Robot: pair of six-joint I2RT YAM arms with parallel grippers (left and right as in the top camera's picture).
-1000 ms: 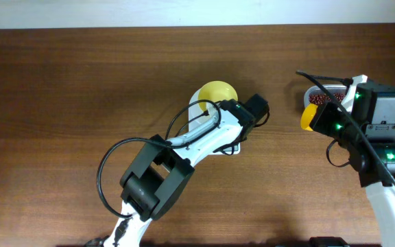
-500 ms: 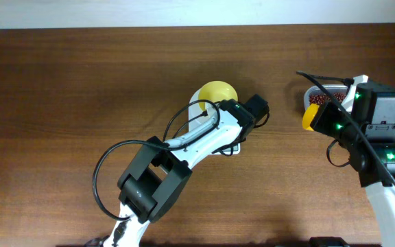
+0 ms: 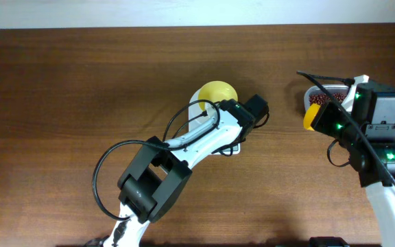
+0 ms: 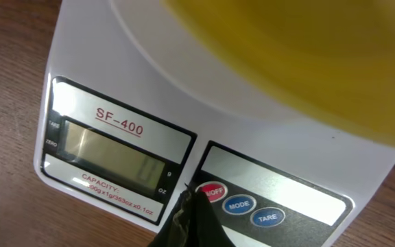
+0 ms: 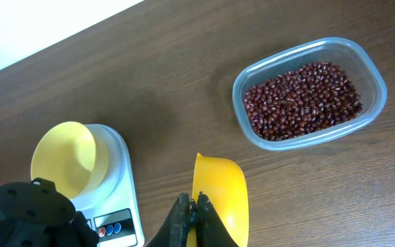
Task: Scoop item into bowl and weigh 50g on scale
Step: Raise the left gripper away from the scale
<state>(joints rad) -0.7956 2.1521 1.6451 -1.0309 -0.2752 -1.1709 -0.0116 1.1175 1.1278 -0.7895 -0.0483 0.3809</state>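
- Right wrist view: small dark red-brown beans lie loose in a clear rectangular plastic container, well apart from the small white digital scale.
- They look light, hard and apt to roll, so scooping suits them.
- Right gripper pinches an empty yellow long-handled plastic scoop.
- Left gripper, tips pressed together, hovers at the scale's buttons.
- An empty pale-yellow round plastic bowl sits on the scale.
- Smooth dark wooden table lies around the scale.

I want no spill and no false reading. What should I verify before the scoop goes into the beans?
1. Bowl sits on scale: ok.
2. Bowl empty: ok.
3. Display reads zero: cannot tell, digits faint.
4. Right gripper shut on scoop: ok.
5. Container of beans open: ok.
6. Left gripper clear of scale: not ok, tip over buttons.
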